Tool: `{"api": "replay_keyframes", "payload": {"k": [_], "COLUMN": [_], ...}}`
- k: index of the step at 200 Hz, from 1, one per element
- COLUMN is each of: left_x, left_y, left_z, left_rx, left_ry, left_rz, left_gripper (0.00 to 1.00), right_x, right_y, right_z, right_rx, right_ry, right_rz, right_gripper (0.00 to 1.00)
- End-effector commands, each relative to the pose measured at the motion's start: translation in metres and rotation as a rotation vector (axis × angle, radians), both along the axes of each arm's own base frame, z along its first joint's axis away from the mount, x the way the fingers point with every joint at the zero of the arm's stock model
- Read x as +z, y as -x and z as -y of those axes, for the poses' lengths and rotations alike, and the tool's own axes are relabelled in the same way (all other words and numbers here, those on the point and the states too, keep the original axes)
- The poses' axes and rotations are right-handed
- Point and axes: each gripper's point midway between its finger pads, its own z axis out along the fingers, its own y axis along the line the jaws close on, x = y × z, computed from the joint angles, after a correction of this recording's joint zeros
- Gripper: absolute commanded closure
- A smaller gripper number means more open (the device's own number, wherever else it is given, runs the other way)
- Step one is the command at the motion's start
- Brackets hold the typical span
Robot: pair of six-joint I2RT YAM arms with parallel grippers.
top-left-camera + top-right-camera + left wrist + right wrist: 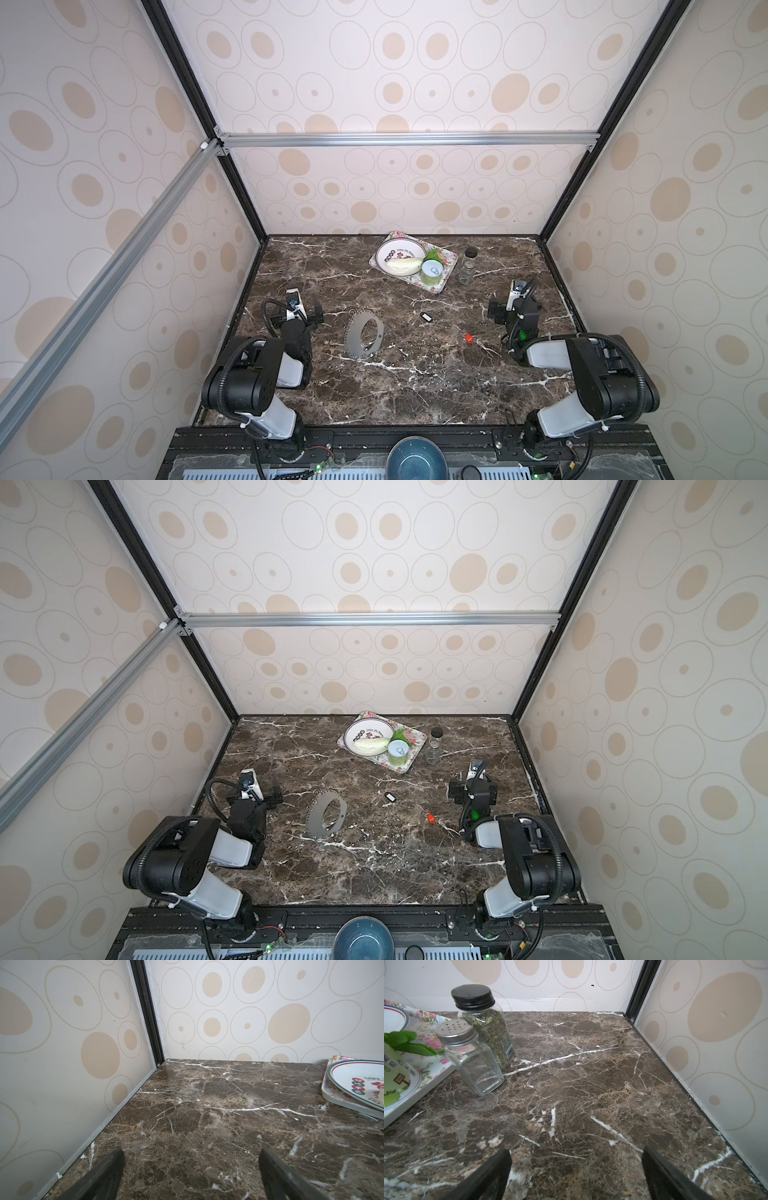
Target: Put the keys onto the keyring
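Both my grippers are spread wide, nothing in either one. My left gripper (191, 1152) hangs over the bare marble table (207, 1105), at the middle left of both top views. My right gripper (576, 1151) is over at the middle right, just as open; its wrist view shows two spice jars (471, 1057) standing just beside a flowered tray (425, 1020). The keyring (353, 336) lies flat on the table, just left of centre in both top views, near my left gripper but apart from it. The black-tagged key (425, 317) lies loose right of centre, well clear of the keyring. The red-tagged key (468, 338) sits further right and a little lower, nearer my right arm. Neither key is on the keyring yet
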Motion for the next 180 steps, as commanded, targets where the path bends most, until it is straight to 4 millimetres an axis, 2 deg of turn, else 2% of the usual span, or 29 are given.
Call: {"api": "replay_keyframes", "payload": {"k": [1, 85, 114, 122, 141, 153, 169, 180], "left_x": [0.008, 0.010, 0.031, 0.034, 0.043, 0.051, 0.065, 0.076], "left_y": [-0.004, -0.003, 0.001, 0.003, 0.011, 0.019, 0.028, 0.029], "left_z": [0.001, 0.002, 0.006, 0.007, 0.008, 0.005, 0.000, 0.010], "left_rx": [0.000, -0.004, -0.006, -0.006, 0.002, 0.028, 0.061, 0.000], "left_ry": [-0.001, -0.004, -0.022, -0.020, -0.005, 0.022, 0.151, 0.195], "left_rz": [0.024, 0.031, 0.041, 0.033, 0.056, 0.087, 0.152, 0.167], "left_gripper": [0.00, 0.00, 0.01, 0.00, 0.00, 0.00, 0.00, 0.00], "right_x": [0.000, 0.000, 0.001, 0.012, 0.028, 0.037, 0.048, 0.056], "right_y": [0.000, 0.000, -0.002, -0.004, 0.002, 0.005, 0.006, 0.007], "right_z": [0.001, 0.001, -0.009, -0.008, -0.010, -0.004, -0.003, -0.008], "right_rx": [-0.009, -0.008, 0.051, 0.044, 0.022, -0.032, -0.059, -0.037], "right_ry": [0.003, 0.004, 0.007, 0.020, 0.050, 0.045, 0.001, -0.019], "right_rz": [0.003, 0.003, -0.007, 0.029, -0.033, -0.053, -0.069, -0.085], "right_gripper": [0.00, 0.00, 0.00, 0.00, 0.00, 0.00, 0.00, 0.00]}}
